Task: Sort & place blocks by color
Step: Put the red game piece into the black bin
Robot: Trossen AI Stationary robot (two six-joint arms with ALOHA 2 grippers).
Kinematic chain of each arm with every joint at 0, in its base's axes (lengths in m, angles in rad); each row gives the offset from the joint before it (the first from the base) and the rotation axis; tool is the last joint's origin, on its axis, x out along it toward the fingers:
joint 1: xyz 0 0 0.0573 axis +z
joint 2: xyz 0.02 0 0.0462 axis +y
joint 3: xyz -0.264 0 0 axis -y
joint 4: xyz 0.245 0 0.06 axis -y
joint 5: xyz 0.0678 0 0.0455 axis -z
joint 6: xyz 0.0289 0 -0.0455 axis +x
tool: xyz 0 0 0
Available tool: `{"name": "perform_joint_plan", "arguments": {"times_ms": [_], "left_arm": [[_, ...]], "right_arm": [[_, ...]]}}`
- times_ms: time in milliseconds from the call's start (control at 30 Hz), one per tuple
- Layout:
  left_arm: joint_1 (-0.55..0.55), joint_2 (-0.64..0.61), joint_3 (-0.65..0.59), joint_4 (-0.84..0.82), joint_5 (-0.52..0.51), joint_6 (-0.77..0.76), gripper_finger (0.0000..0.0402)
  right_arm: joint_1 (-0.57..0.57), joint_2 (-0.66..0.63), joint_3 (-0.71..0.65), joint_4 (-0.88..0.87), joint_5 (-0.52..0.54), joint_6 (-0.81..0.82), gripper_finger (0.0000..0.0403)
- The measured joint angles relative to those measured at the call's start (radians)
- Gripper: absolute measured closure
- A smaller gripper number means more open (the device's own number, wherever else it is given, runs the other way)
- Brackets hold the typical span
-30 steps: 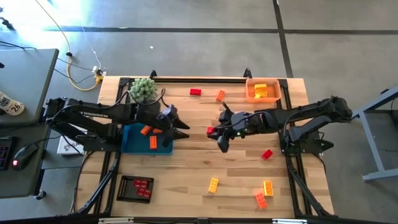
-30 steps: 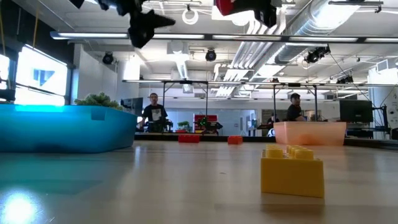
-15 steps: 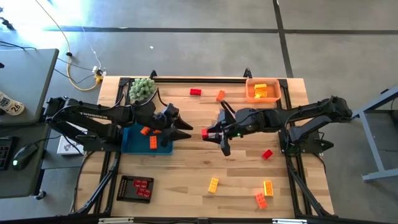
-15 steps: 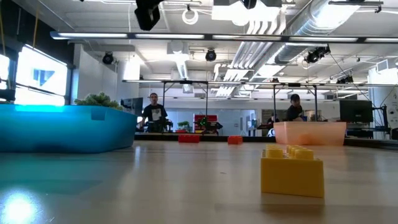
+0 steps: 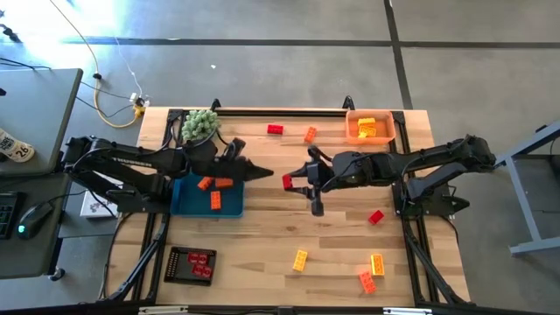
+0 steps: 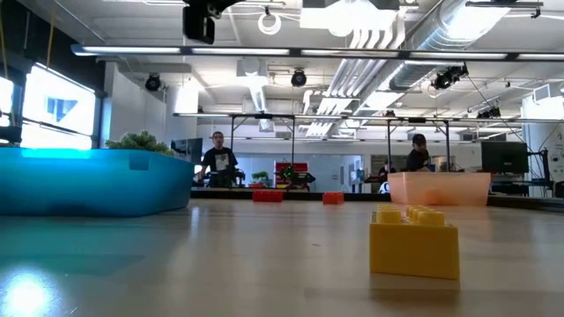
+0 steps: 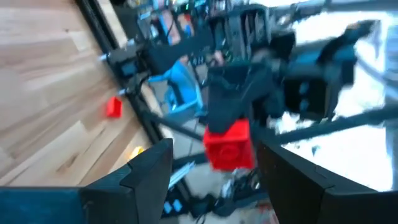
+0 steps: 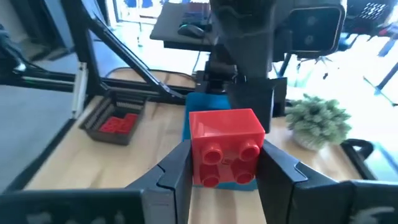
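The small red studded plastic brick (image 8: 225, 145) is pinched in the right tool (image 5: 293, 182), raised over mid-bench. The spread, empty left tool (image 5: 262, 172) faces it, just beside, ready for transfer.

We are looking down on a grey concrete floor (image 5: 262, 70) lying all around the wooden table (image 5: 280, 236), with dark seams crossing it. Strong light is glaring onto the floor beyond the table's far left corner. A yellow cable (image 5: 114, 109) is coiling on the floor just off that corner. A dark desk (image 5: 35, 175) carrying a mouse is standing well left of the table. At table height we are seeing an open workshop behind the table: exposed ceiling ducts (image 6: 414, 44), strip lights, a bright window (image 6: 53, 110), and two people (image 6: 218, 158) standing far off.
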Motion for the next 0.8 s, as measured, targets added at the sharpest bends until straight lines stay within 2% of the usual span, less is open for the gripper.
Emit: {"name": "perform_joint_plan", "arguments": {"times_ms": [367, 800], "left_arm": [[-0.035, 0.104, 0.0, 0.207, -0.06, -0.041, 0.0179], [-0.04, 0.144, 0.0, 0.226, -0.115, -0.067, 0.0179]], "right_arm": [[-0.002, 0.008, 0.0, -0.007, 0.056, -0.044, 0.0286], [-0.002, 0.009, 0.0, -0.006, 0.087, -0.051, 0.0286]]}}
